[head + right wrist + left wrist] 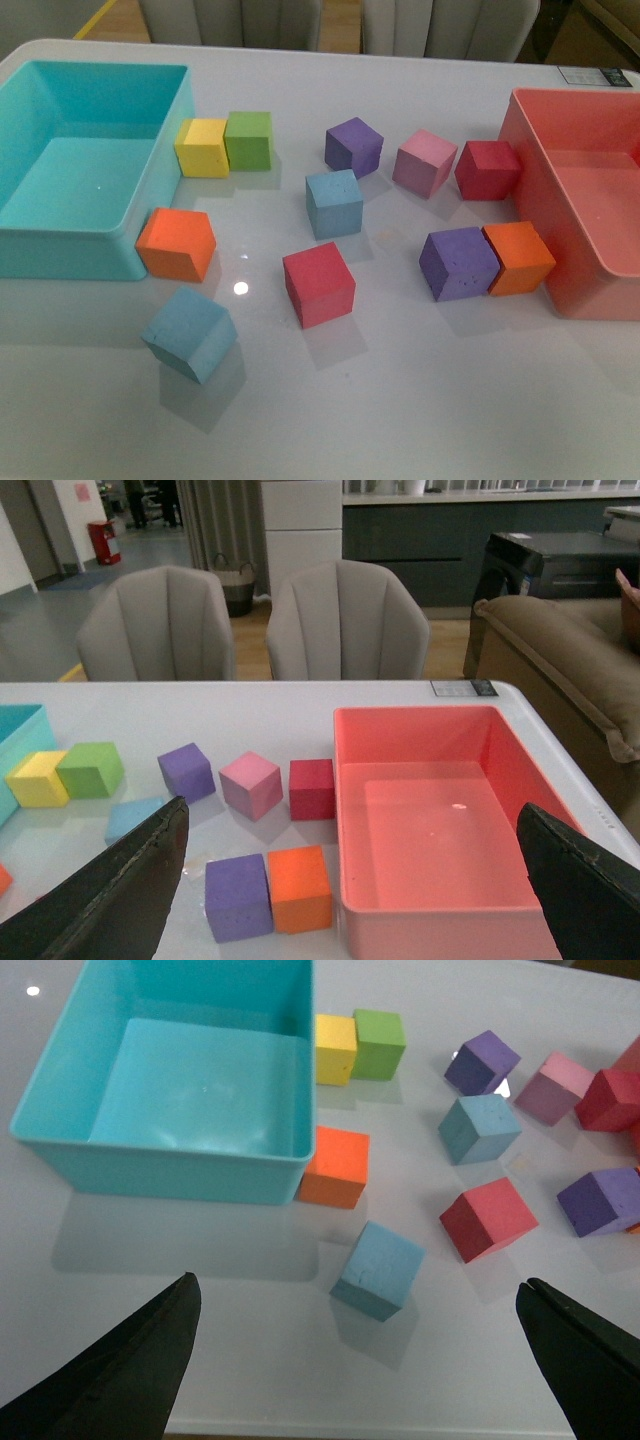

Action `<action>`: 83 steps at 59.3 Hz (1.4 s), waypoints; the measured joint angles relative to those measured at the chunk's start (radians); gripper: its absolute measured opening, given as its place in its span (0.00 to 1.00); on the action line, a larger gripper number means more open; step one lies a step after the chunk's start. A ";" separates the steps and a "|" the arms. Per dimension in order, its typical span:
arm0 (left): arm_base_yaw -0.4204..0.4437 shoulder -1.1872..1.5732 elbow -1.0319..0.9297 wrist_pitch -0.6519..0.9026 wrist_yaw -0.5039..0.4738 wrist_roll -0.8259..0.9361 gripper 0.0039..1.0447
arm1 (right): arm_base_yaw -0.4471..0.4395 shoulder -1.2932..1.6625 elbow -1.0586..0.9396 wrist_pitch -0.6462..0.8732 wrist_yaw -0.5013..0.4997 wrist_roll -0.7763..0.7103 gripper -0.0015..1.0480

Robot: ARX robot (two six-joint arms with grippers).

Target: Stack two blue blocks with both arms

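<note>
Pale-blue foam marks both targets: the near blue block (190, 335) sits towards the front edge of the table (450, 400), turned askew; the far blue block (333, 203) sits mid-table, well apart. Step in hand: approach, nothing grasped. The left gripper (357, 1282) faces the near block, jaws spread wide, empty; the right gripper (352, 808) is equally wide and empty. Next, probably, the left descends to the near block while the right stays away.

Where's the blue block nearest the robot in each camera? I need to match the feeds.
Front view: near blue block, lower left, in front of the left-hand orange cube.
Left wrist view: the block lies apart from that orange cube, nearer the camera.
Right wrist view: not in it.
Shared landmark: yellow cube, in all three.
</note>
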 joint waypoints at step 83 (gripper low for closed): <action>-0.228 1.358 0.472 0.302 -0.135 -0.025 0.92 | 0.000 0.000 0.000 0.000 0.000 0.000 0.91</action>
